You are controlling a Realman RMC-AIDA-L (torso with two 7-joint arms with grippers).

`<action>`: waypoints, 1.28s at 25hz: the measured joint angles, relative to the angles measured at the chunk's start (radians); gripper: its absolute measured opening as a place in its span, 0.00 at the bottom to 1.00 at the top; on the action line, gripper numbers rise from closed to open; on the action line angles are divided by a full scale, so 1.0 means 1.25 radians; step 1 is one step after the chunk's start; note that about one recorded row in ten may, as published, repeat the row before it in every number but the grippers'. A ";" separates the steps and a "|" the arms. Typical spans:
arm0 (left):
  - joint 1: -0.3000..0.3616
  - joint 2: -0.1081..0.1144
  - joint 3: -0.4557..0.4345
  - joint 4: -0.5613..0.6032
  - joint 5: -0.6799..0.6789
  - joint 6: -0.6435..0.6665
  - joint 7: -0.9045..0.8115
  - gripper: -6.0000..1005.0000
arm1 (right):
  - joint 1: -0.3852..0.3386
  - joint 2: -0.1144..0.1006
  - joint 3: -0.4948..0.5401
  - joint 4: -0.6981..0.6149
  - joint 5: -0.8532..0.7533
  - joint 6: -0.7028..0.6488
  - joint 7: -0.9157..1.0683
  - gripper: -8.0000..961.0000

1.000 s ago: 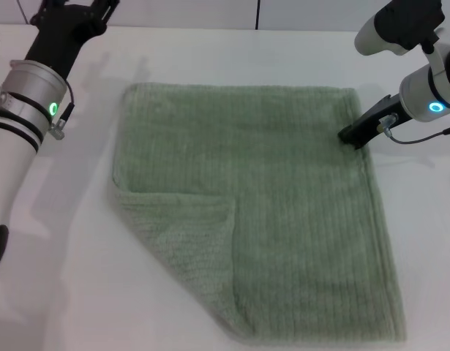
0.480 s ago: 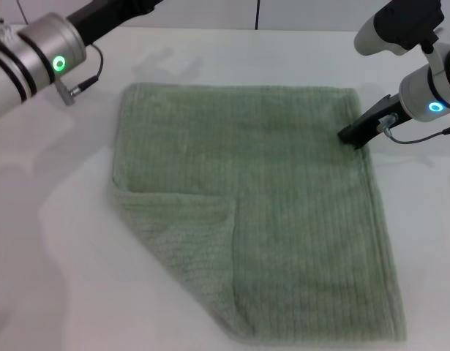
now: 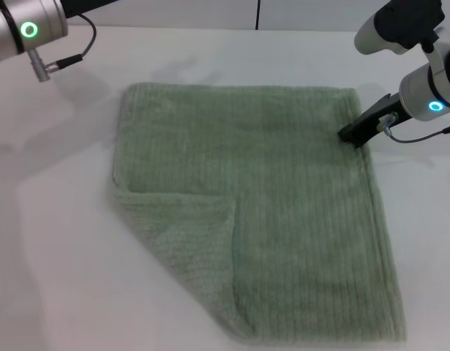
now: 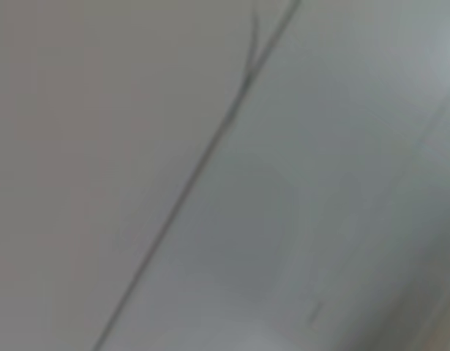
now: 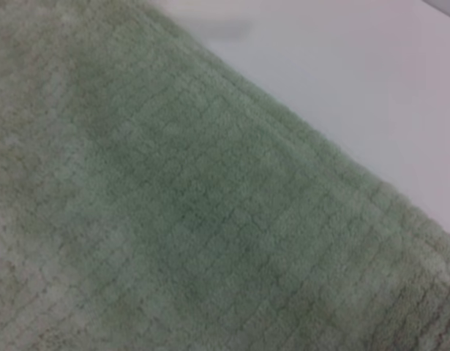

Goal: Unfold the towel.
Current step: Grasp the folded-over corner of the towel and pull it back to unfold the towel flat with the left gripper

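The sage-green towel (image 3: pixel 283 183) lies spread on the white table (image 3: pixel 56 256). Its near-left corner is folded over onto itself as a triangular flap (image 3: pixel 181 219). My right gripper (image 3: pixel 351 135) rests at the towel's right edge, close to the far-right corner. The right wrist view shows the towel's ribbed cloth (image 5: pixel 173 219) and its hemmed edge up close against the table (image 5: pixel 342 73). My left arm (image 3: pixel 27 29) is raised at the far left, away from the towel, and its gripper is out of view. The left wrist view shows only a blurred pale surface.
The white table extends to the left of the towel and beyond its far edge. A dark vertical seam (image 3: pixel 257 14) runs down the wall behind the table.
My left arm has swung up and back toward the far left corner, leaving most of the head view. The right arm and the towel have not moved.
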 joint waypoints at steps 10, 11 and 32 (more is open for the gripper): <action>0.011 0.009 0.001 0.131 0.231 0.098 -0.091 0.79 | 0.001 0.000 0.000 0.000 0.000 -0.007 0.000 0.01; 0.011 0.008 0.002 0.146 0.268 0.120 -0.089 0.79 | 0.001 0.000 0.000 0.000 0.000 -0.007 0.000 0.01; -0.030 -0.040 0.149 0.199 0.505 0.240 -0.040 0.78 | 0.005 -0.001 0.000 0.000 -0.004 -0.007 -0.001 0.01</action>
